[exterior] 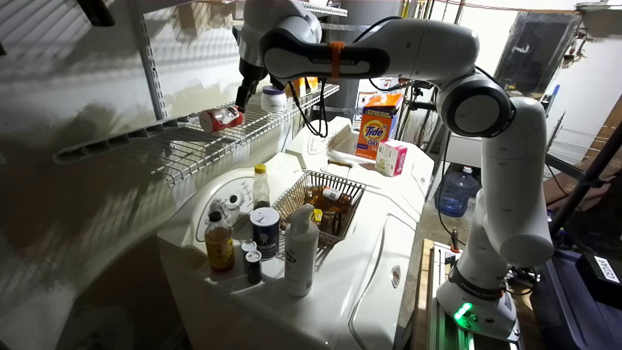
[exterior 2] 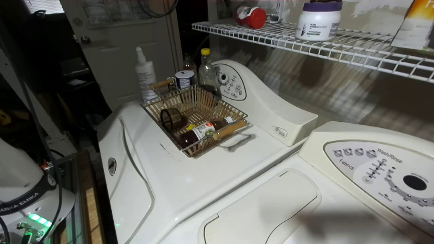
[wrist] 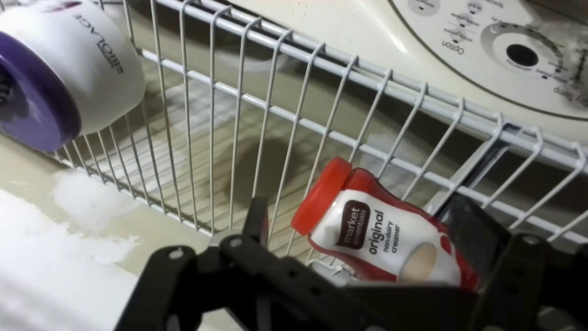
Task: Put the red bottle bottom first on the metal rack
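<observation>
The red bottle (exterior: 217,120), with a white label and red cap, lies on its side at the back of the metal rack (exterior: 212,156), near the wall. It shows in the exterior view with its cap toward the camera (exterior 2: 251,17), and its label faces up in the wrist view (wrist: 381,234). The white wire rack also shows in that exterior view (exterior 2: 307,51) and in the wrist view (wrist: 376,87). My gripper (wrist: 360,211) is open over the bottle, one finger beyond the cap, the other close by its bottom end; contact is unclear. The gripper (exterior: 241,103) is hidden in an exterior view.
A white jar with a purple lid (wrist: 101,64) stands on the rack beside the bottle. An orange box (exterior 2: 415,28) stands farther along the rack. Below, a slatted basket (exterior 2: 156,110), a white pump bottle (exterior: 300,257) and other containers stand on the white machine (exterior: 340,287).
</observation>
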